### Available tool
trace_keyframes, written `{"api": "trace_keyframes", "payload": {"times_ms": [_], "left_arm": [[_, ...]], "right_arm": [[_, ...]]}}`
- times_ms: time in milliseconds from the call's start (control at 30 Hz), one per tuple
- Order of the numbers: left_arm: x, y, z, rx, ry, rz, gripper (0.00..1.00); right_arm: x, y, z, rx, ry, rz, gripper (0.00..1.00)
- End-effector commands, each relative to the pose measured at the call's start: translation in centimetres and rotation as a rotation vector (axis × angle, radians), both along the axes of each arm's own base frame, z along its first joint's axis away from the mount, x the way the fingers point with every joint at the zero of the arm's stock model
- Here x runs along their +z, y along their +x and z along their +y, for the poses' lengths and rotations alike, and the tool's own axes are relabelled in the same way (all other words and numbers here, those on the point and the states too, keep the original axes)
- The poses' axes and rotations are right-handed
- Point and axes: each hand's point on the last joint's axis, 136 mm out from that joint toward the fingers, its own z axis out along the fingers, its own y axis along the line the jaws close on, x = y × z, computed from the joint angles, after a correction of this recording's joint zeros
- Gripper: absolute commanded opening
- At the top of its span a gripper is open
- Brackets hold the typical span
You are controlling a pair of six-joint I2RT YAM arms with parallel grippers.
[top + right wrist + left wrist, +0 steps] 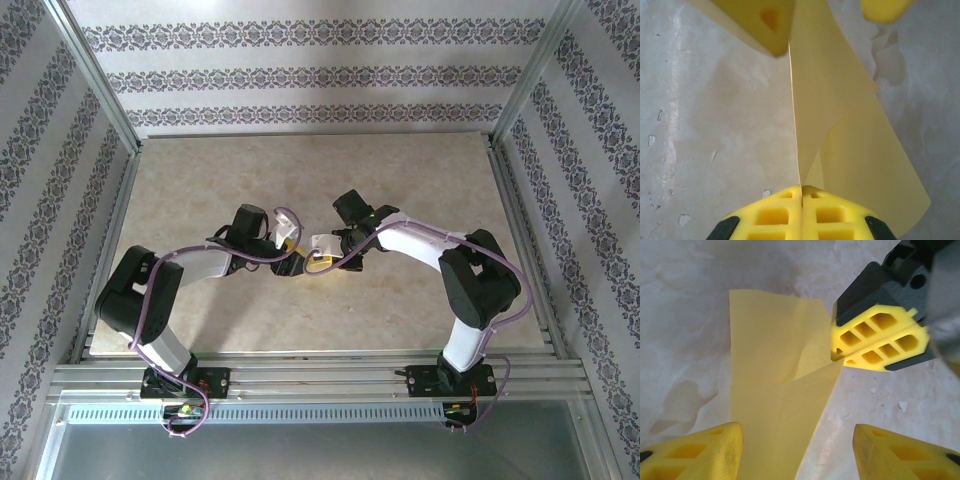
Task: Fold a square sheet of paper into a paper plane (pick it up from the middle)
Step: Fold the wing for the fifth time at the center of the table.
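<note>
The square sheet of paper (772, 365) is thin and yellow, creased, with one flap lifted off the table; it is also in the right wrist view (840, 115). My right gripper (801, 192) is shut on the edge of that flap, and the left wrist view shows it (879, 342) pinching the paper's right corner. My left gripper (797, 455) is open, its yellow fingers (695, 450) straddling the sheet's near part without pinching it. The two grippers meet at the table's middle, left (290, 240) and right (325, 255).
The marbled beige tabletop (200, 190) stretches around both arms inside a metal frame (520, 220) with patterned walls. Small white flecks (902, 405) lie on the surface near the paper.
</note>
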Motion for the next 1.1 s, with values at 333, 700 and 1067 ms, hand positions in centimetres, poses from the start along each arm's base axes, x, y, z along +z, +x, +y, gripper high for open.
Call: {"api": "trace_keyframes", "payload": {"times_ms": [333,700,1067], "left_arm": [[-2.0,-1.4,-1.7,-0.179,0.015,0.01,0.52],[-3.6,-0.4,-1.1,-0.136,0.094,-0.053,0.4],[-4.6,-0.5,-0.8,-0.157,0.143,-0.055,0.38]], "right_arm": [[0.0,-0.2,0.2,0.034,-0.01,-0.006,0.06],[-0.1,-0.2,0.2,0.038,-0.013,-0.008,0.07],[-0.1,-0.1,0.3,0.039,-0.012,-0.006,0.08]]}}
